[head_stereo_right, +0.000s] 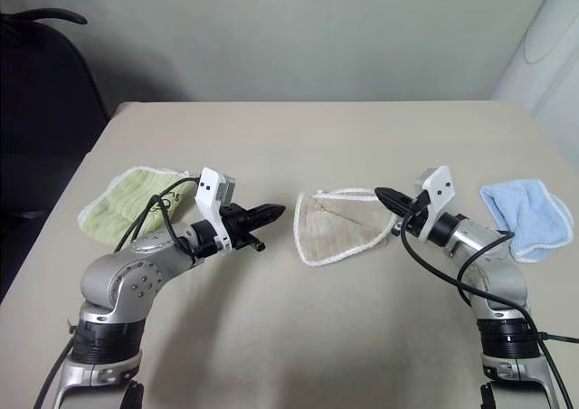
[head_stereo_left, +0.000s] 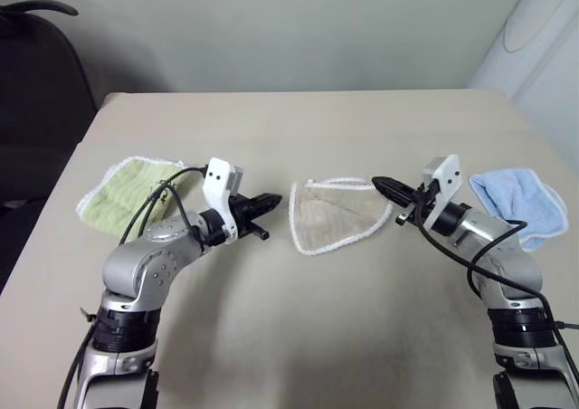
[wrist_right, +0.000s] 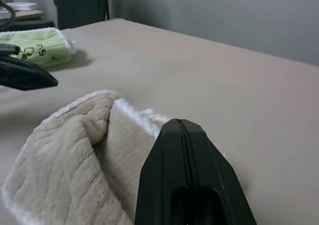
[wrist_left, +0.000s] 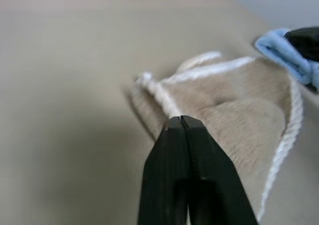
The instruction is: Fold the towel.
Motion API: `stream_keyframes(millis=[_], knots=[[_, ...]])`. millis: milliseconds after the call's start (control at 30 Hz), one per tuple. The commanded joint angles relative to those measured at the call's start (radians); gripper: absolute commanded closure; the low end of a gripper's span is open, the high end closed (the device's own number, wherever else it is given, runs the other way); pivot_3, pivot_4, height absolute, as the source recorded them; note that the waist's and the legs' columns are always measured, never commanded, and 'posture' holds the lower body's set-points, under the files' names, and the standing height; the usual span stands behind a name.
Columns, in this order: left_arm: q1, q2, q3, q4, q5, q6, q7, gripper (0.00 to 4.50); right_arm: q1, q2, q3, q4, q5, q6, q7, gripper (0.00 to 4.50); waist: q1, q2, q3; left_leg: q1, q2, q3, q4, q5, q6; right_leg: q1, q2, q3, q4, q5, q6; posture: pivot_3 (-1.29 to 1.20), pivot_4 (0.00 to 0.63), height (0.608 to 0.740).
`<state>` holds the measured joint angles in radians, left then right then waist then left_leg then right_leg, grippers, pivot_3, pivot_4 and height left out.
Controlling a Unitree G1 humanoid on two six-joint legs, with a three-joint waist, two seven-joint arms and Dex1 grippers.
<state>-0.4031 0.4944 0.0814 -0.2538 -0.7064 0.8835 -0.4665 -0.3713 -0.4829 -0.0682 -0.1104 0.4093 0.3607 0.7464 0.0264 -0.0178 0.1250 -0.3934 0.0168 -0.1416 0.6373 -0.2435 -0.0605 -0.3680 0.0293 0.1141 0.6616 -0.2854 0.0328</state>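
Left eye view: beige ribbed terry towel [head_stereo_left: 336, 214] lying between pressed-together left gripper [head_stereo_left: 270, 201] and right gripper [head_stereo_left: 384, 187], closer to right.

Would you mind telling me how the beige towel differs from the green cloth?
The towel is beige, lying mid-table between the grippers; the green cloth lies at the table's left edge. The green cloth bears a printed logo; the towel shows none. Both have white edging and lie folded over.

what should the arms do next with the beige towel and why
Probably pull both arms back. The towel already lies folded into a rough triangle on the table, and the left gripper and right gripper are shut, holding nothing, just off its edges.
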Motion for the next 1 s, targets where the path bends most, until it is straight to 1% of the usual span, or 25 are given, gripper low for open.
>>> stream_keyframes(millis=[33,100,200,267,333,400,467,533,600,700,733,800,900,1000], knots=[[-0.048,-0.069,0.010,-0.018,-0.015,-0.068,-0.015,4.46,-0.009,0.025,0.030,0.025,-0.033,-0.024,-0.020,4.50,0.002,0.000,0.000,0.000,0.000,0.000,0.000,0.000,0.000,0.000,0.000,0.000,0.000,0.000,0.000,0.00,0.150,0.740],[-0.082,-0.126,-0.033,0.034,0.013,-0.082,-0.008,4.46,-0.016,0.042,0.059,0.093,-0.076,-0.054,-0.028,4.50,0.005,-0.002,-0.001,0.000,0.000,0.000,0.001,0.000,0.001,0.001,0.000,0.000,0.000,0.000,0.000,0.00,0.150,0.740],[-0.121,-0.185,-0.132,0.169,0.125,-0.124,0.003,4.46,-0.030,0.065,0.094,0.190,-0.122,-0.086,-0.028,4.50,0.006,-0.001,-0.001,0.000,-0.001,-0.001,0.004,-0.001,0.003,0.002,-0.002,-0.001,0.000,0.001,0.002,0.00,0.150,0.740],[-0.140,-0.200,-0.199,0.253,0.209,-0.168,-0.004,4.46,-0.041,0.077,0.111,0.256,-0.150,-0.110,-0.026,4.50,0.003,-0.001,-0.001,0.001,-0.001,-0.001,0.005,-0.002,0.003,0.003,-0.003,-0.001,0.000,0.001,0.002,0.00,0.150,0.740],[-0.152,-0.195,-0.267,0.328,0.297,-0.198,-0.011,4.46,-0.050,0.087,0.121,0.313,-0.182,-0.138,-0.039,4.50,0.000,-0.001,-0.001,0.001,-0.001,-0.001,0.004,-0.002,0.004,0.002,-0.003,0.000,0.000,0.001,0.002,0.00,0.150,0.740],[-0.158,-0.196,-0.297,0.380,0.351,-0.213,-0.006,4.46,-0.050,0.090,0.125,0.340,-0.204,-0.164,-0.044,4.50,-0.001,-0.002,-0.001,0.000,-0.001,-0.001,0.003,-0.002,0.003,0.001,-0.003,0.000,0.000,0.001,0.002,0.00,0.150,0.740],[-0.151,-0.202,-0.284,0.378,0.358,-0.230,-0.012,4.46,-0.040,0.084,0.113,0.320,-0.200,-0.177,-0.038,4.50,0.001,-0.002,-0.002,0.002,-0.002,-0.002,0.004,-0.002,0.004,0.004,-0.003,-0.001,0.000,0.001,0.002,0.00,0.150,0.740],[-0.133,-0.224,-0.211,0.320,0.303,-0.249,-0.016,4.46,-0.024,0.072,0.078,0.255,-0.163,-0.165,-0.025,4.50,0.001,-0.002,-0.002,0.002,-0.002,-0.002,0.005,-0.003,0.005,0.005,-0.003,-0.001,0.000,0.001,0.002,0.00,0.150,0.740],[-0.120,-0.252,-0.113,0.252,0.219,-0.235,-0.005,4.46,-0.012,0.057,0.036,0.178,-0.106,-0.128,-0.009,4.50,0.000,-0.001,-0.002,0.002,-0.002,-0.001,0.005,-0.003,0.005,0.005,-0.003,-0.001,0.000,0.001,0.002,0.00,0.150,0.740],[-0.103,-0.259,0.046,0.166,0.101,-0.179,0.042,4.50,-0.012,0.027,-0.057,0.063,0.034,0.005,-0.004,3.94,0.000,-0.002,-0.002,-0.001,-0.002,0.000,0.006,-0.002,0.004,0.003,-0.003,-0.001,-0.001,0.001,0.002,0.00,0.150,0.740],[-0.097,-0.256,0.075,0.149,0.082,-0.165,0.056,4.50,-0.012,0.021,-0.079,0.038,0.073,0.044,-0.005,3.64,0.000,-0.002,-0.002,-0.001,-0.002,0.001,0.006,-0.002,0.004,0.003,-0.003,-0.001,-0.001,0.001,0.002,0.00,0.150,0.740],[-0.075,-0.225,0.128,0.121,0.071,-0.147,0.081,4.50,-0.027,0.003,-0.126,0.030,0.135,0.130,-0.025,3.00,-0.001,-0.002,-0.002,-0.001,-0.002,0.001,0.006,-0.002,0.004,0.004,-0.002,0.000,-0.001,0.001,0.003,0.00,0.150,0.740],[-0.050,-0.197,0.187,0.089,0.047,-0.122,0.112,4.50,-0.036,-0.034,-0.145,0.067,0.169,0.240,-0.025,1.88,-0.001,-0.002,-0.002,0.001,-0.003,0.002,0.006,-0.002,0.004,0.006,-0.002,0.001,-0.002,0.001,0.003,0.00,0.150,0.740],[-0.023,-0.168,0.203,0.060,0.043,-0.105,0.118,4.50,-0.070,-0.036,-0.191,0.163,0.249,0.356,-0.016,0.85,0.003,-0.002,-0.002,0.001,-0.003,0.001,0.006,-0.002,0.004,0.005,-0.002,0.001,-0.001,0.000,0.004,0.00,0.150,0.740]])
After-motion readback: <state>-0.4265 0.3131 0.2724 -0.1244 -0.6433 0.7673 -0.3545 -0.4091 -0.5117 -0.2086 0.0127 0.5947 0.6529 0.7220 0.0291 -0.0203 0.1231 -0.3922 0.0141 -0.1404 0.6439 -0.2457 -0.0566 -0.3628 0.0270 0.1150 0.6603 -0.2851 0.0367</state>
